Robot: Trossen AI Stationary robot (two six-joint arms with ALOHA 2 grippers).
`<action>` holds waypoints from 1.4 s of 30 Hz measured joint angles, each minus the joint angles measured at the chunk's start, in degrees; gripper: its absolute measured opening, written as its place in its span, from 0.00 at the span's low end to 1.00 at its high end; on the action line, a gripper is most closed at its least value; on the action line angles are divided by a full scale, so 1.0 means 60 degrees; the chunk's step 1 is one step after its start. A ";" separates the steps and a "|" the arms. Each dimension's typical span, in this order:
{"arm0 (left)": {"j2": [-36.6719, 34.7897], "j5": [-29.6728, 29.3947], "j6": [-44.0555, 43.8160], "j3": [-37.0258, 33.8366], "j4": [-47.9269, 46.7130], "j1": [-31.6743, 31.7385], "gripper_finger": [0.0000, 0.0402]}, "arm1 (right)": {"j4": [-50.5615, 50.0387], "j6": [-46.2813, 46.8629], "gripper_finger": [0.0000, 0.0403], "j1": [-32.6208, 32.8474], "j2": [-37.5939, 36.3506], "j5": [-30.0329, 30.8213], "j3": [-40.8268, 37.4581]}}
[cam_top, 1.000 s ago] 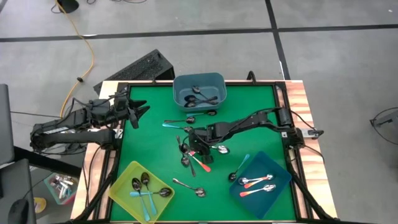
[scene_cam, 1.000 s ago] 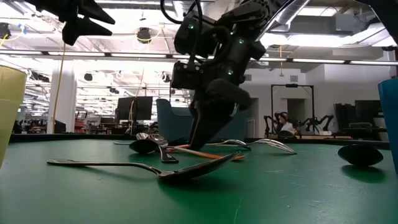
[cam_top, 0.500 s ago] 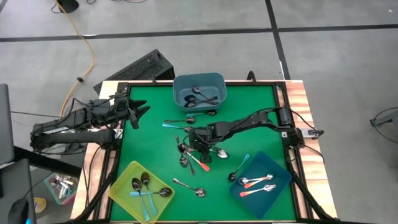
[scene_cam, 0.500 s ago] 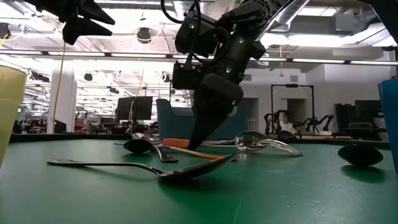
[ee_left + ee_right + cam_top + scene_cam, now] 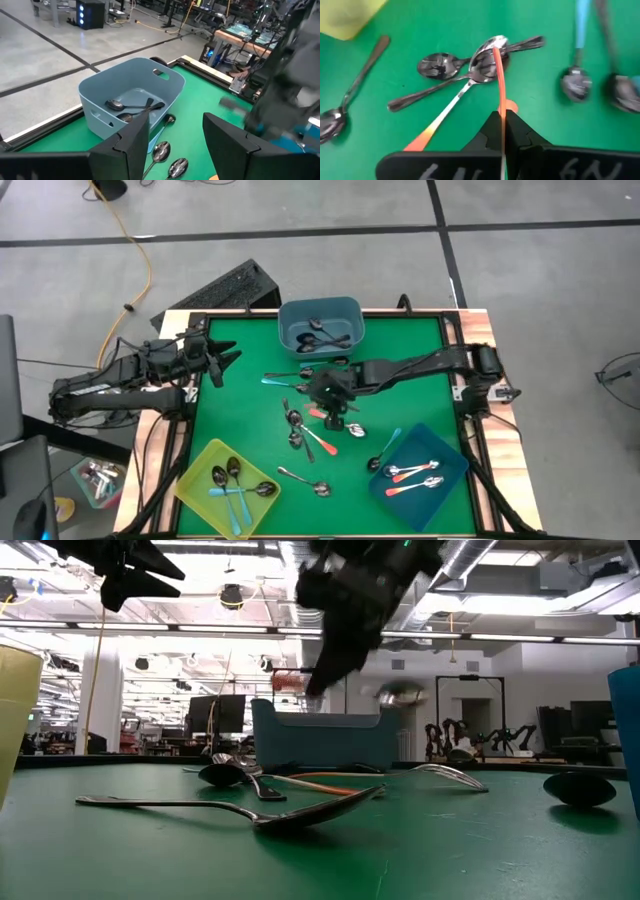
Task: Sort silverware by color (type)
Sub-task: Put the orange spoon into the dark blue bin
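My right gripper [image 5: 327, 408] hangs over the middle of the green table, shut on an orange-handled spoon [image 5: 497, 75]. That spoon's shiny bowl [image 5: 400, 693] shows blurred in the air in the low view. Below it lie loose spoons: another orange-handled one [image 5: 322, 444], dark metal ones [image 5: 295, 430] and teal-handled ones [image 5: 280, 383]. My left gripper [image 5: 215, 360] waits open, high above the table's far left, its fingers pointing toward the grey-blue bin [image 5: 132, 100]. My right gripper pinches the spoon's orange handle [image 5: 501, 107] between its two fingers, slanting down from the table's right side. The fingers lie along the handle, which sticks out ahead of them. The spoon is lifted clear of the table, roughly level.
The grey-blue bin [image 5: 320, 325] at the far middle holds dark spoons. A yellow bin [image 5: 228, 485] at the near left holds dark and teal spoons. A dark blue bin [image 5: 420, 475] at the near right holds orange-handled ones. A teal spoon [image 5: 388, 448] lies beside it.
My right gripper has taken the orange-handled spoon out of the pile and risen quickly, drawing a little toward the far edge. The spoon, on the table before, now hangs clear in the air. The pile below has kept its place.
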 joint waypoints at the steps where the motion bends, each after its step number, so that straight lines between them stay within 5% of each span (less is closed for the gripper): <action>1: -0.0004 -0.0003 0.0000 0.0000 0.0004 -0.0004 0.42 | 0.0082 0.0102 0.02 -0.0018 -0.0210 0.0145 0.0013; 13: -0.0015 0.0215 -0.0015 -0.0002 0.0025 -0.0004 0.42 | 0.0310 0.1087 0.02 0.0320 -0.2920 0.1142 0.0041; 25: -0.0003 0.0240 0.0055 -0.0004 0.0011 -0.0007 0.42 | -0.0692 0.2540 0.02 0.2501 -0.4581 0.1048 0.0069; 34: 0.0184 0.0032 0.0051 -0.0004 0.0031 0.0000 0.42 | -0.3836 0.5919 0.02 0.4813 -0.4642 0.1598 0.0051; 42: 0.0387 -0.0080 0.0047 -0.0004 0.0047 0.0000 0.42 | -0.6442 0.7187 0.02 0.6352 -0.4456 0.2308 0.0024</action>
